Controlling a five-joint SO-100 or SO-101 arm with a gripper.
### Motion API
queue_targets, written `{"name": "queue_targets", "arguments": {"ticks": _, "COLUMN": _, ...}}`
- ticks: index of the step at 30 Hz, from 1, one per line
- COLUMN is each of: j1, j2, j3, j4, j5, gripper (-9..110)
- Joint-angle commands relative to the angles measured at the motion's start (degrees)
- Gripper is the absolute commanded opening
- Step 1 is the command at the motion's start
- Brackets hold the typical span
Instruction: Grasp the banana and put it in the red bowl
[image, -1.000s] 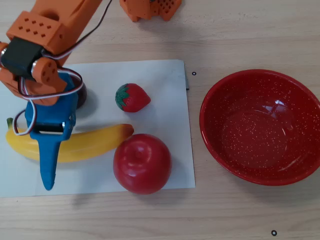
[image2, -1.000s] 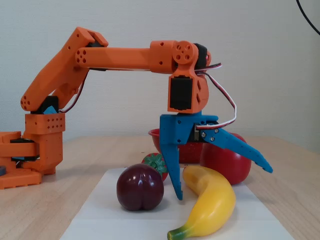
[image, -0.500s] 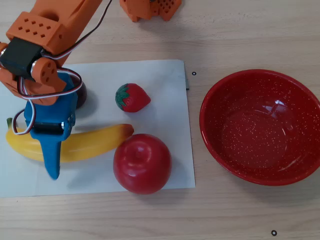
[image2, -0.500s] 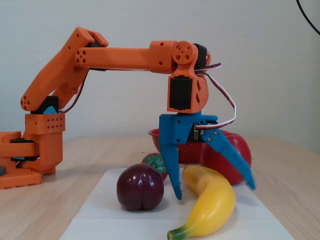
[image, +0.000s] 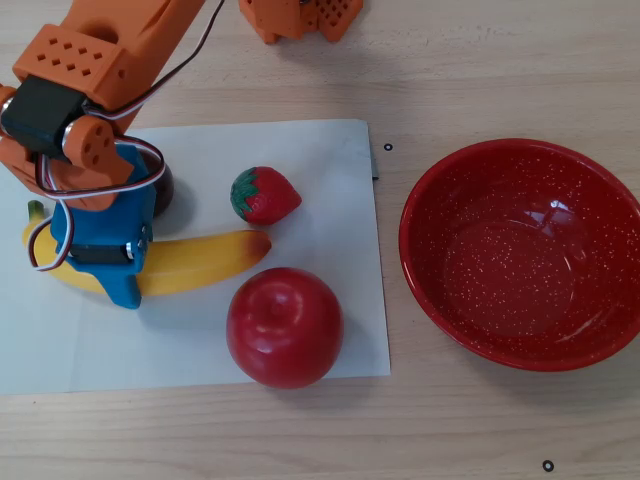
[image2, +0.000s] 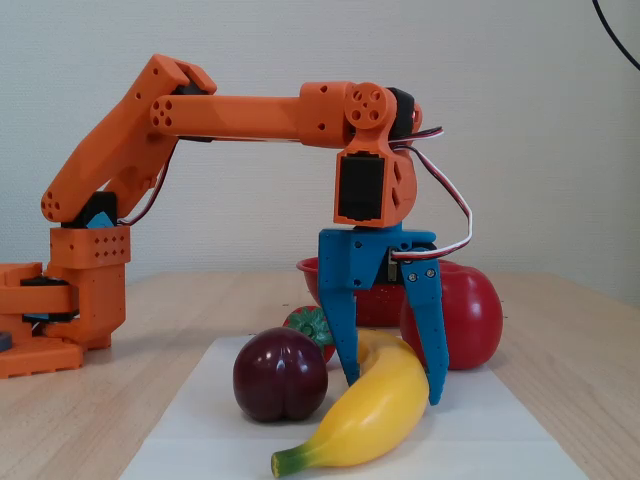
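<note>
A pale wooden table (image: 480, 60) is seen before a plain light wall, with a white paper sheet (image: 320, 180) laid on it. The red bowl (image: 520, 252) stands empty, close beside the sheet at the right of the overhead view. The red apple (image: 285, 326), dark plum (image2: 281, 374) and strawberry (image: 264, 195) lie on the sheet. The banana (image2: 372, 412) lies across the sheet between plum and apple, and is pinched by the gripper (image2: 395, 385), one blue finger on each flank.

For a sound lift, the pinch is best held firm and the rise kept vertical until the apple is cleared, since the glossy skin may slip.

Compared with a second ago, the outer finger is swung in against the fruit, and the banana is turned, its stem end shifted.
</note>
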Motion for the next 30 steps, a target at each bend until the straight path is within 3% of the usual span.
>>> {"name": "queue_targets", "arguments": {"ticks": 1, "j1": -1.76, "j2": 4.31, "j3": -4.92, "j4": 0.97, "j5": 0.88, "gripper": 0}}
{"name": "queue_targets", "arguments": {"ticks": 30, "j1": -1.23, "j2": 27.86, "j3": -0.53, "j4": 6.33, "j5": -7.12, "gripper": 0}}
